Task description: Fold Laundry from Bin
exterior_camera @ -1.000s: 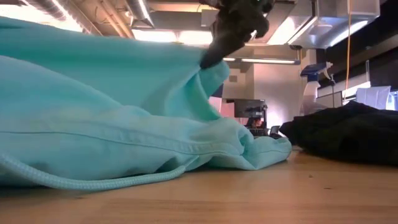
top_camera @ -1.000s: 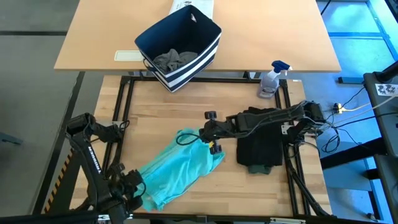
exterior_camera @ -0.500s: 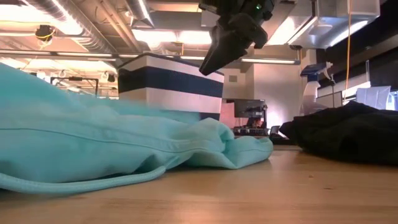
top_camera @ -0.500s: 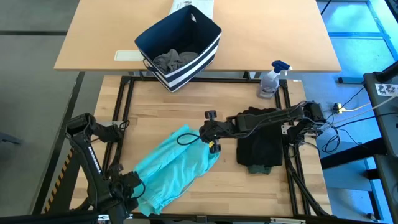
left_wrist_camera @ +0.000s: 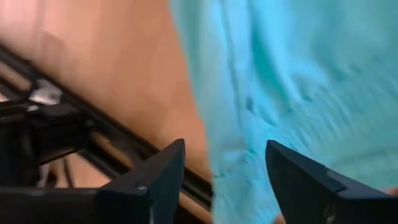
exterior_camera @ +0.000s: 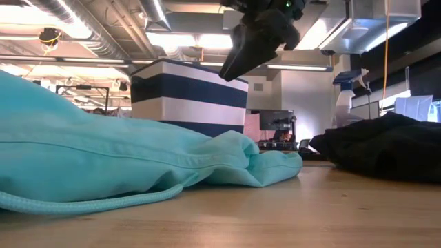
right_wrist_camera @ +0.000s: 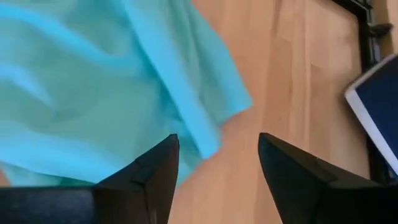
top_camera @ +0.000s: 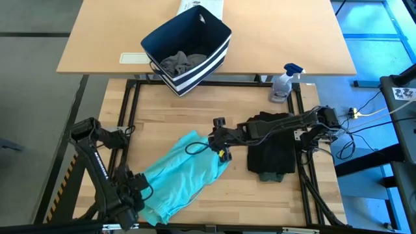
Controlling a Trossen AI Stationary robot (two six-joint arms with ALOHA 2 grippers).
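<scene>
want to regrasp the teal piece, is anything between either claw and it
Nothing visible. Both claws are open right over the teal piece: the right claw above its far corner, the left claw at its near end. The black pile lies off to the side.

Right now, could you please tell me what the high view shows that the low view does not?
Only the high view shows the grey laundry inside the bin, the left end effector at the teal piece's near end, and the spray bottle's base. Only the low view shows the room's ceiling lights. Both show the teal piece, black pile, and right end effector, open above the cloth.
</scene>
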